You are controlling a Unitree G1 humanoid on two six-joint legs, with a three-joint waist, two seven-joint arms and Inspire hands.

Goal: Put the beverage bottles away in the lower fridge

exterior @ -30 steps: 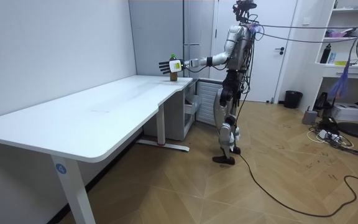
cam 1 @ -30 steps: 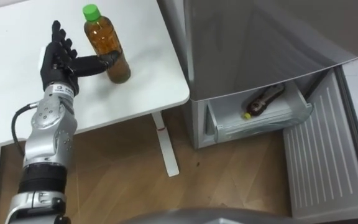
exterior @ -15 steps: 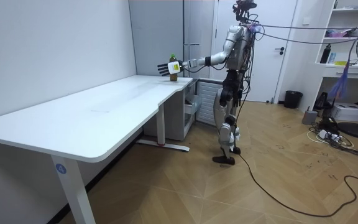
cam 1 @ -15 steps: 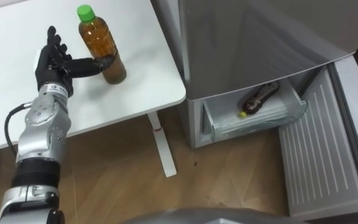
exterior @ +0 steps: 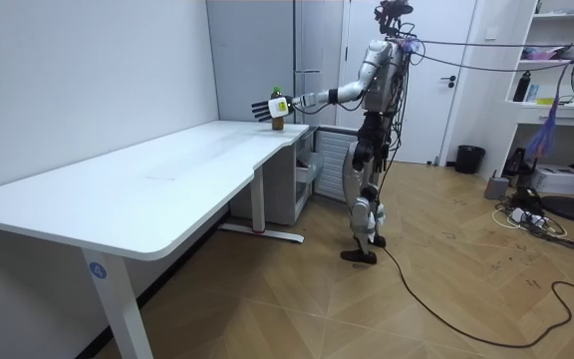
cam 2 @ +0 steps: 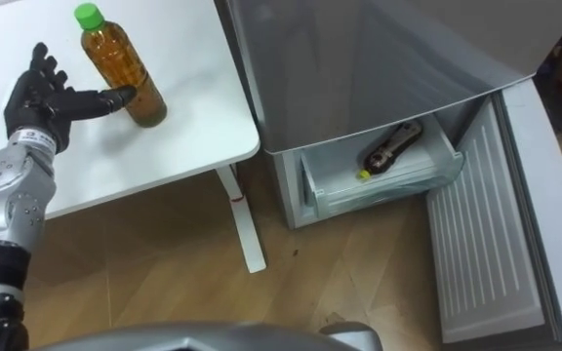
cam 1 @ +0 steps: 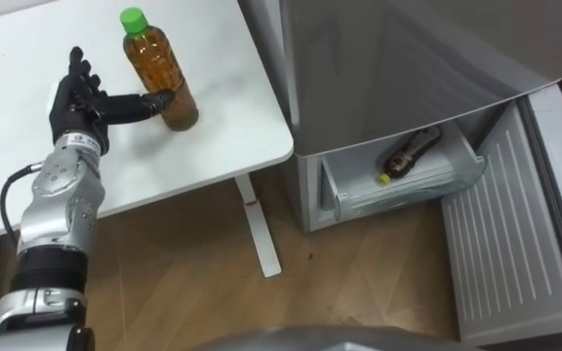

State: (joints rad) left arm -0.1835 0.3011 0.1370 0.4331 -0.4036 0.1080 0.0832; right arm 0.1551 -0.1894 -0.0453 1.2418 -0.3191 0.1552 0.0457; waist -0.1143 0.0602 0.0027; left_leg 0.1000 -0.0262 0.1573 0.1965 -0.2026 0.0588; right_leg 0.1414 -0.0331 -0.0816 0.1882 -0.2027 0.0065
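left hand (cam 1: 76, 97) open, thumb tip touching bottle (cam 1: 161, 73) on table (cam 1: 213, 146). full, rigid, probably heavy and slick; best gripped mid-body.

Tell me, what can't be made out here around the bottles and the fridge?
- Eye views: the rear of the open drawer lies under the fridge body, which runs off the top edge.
- Eye views: the bottle in the drawer is too dark to tell its contents.
- Room view: the green-capped bottle is too small for detail, and the left hand overlaps it.
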